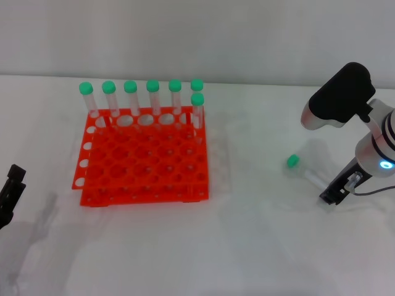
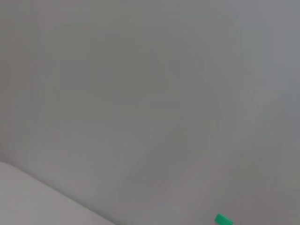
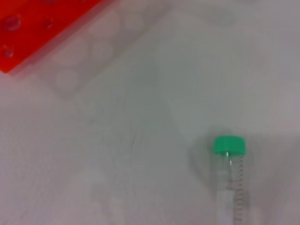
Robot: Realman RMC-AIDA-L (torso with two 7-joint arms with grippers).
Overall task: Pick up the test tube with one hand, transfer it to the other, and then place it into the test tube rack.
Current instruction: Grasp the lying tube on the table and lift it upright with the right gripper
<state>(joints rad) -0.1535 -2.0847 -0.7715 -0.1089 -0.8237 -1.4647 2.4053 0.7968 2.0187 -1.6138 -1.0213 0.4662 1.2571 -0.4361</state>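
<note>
At right of the head frame, your tube lies flat on the surface, cap toward the rack. Your right end effector sits just beside its tip; whether it's clenched, you cannot tell.

no readable text, labels or numbers anywhere.

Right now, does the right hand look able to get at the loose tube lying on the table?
Probably yes. The right hand sits low beside the loose tube, which lies alone on the white table, well clear of the orange rack. Nothing lies between them. The left hand is parked far off.
</note>
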